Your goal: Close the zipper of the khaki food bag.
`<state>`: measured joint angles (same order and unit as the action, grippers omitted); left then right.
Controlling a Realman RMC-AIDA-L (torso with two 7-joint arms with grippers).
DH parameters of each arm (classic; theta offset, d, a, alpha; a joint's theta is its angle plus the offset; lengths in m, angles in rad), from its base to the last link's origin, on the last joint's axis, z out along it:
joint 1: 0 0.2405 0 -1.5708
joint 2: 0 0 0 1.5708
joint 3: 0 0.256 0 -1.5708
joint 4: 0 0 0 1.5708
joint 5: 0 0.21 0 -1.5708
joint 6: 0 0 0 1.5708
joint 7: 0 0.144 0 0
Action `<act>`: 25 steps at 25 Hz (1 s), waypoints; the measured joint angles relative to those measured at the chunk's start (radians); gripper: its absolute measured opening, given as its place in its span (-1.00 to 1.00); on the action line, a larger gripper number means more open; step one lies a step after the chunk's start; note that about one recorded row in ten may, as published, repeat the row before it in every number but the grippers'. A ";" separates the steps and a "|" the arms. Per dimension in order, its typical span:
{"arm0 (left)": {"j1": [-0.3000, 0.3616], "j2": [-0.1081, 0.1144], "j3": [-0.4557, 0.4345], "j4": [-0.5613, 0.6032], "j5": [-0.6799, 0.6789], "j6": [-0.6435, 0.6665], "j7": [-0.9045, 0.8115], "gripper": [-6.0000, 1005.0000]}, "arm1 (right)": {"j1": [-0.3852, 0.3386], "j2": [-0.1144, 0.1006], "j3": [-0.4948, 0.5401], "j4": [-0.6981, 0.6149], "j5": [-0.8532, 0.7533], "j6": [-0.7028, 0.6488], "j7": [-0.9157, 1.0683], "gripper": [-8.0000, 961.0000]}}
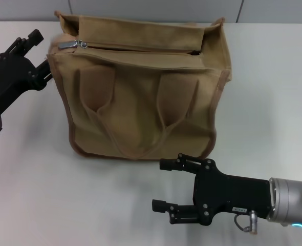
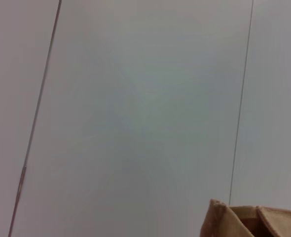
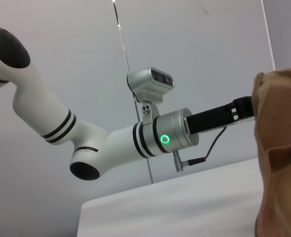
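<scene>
Head view shows the khaki food bag (image 1: 141,97) mid-table, zipper (image 1: 135,48) pull at our left end, opening unclosed. Our left gripper (image 1: 41,64) touches the bag's left side; grip indiscernible. Our right gripper (image 1: 166,185) waits nearby, spread, empty.

No words to read

A small pale sticker (image 1: 238,209) sits on the right tool's black body, near the front, but its print is too tiny to make out. Nothing else carries letters or numbers.
</scene>
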<state>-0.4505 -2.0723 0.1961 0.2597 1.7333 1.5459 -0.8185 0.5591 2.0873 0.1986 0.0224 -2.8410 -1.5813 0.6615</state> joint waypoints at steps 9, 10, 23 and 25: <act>0.007 0.000 0.003 -0.011 0.003 0.043 0.013 0.53 | 0.003 0.000 -0.001 0.003 -0.001 0.000 -0.004 0.74; 0.007 0.000 0.002 -0.011 0.002 0.043 0.012 0.52 | 0.003 0.000 -0.001 0.003 -0.001 0.000 -0.004 0.74; 0.000 -0.002 -0.008 -0.028 -0.010 0.046 0.038 0.32 | 0.000 0.000 0.003 0.004 0.000 0.000 -0.005 0.73; 0.000 -0.002 -0.007 -0.031 -0.013 0.043 0.039 0.27 | 0.000 0.000 0.004 0.004 0.001 0.000 -0.005 0.73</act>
<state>-0.4507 -2.0743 0.1891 0.2286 1.7206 1.5887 -0.7791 0.5587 2.0877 0.2031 0.0260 -2.8398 -1.5815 0.6563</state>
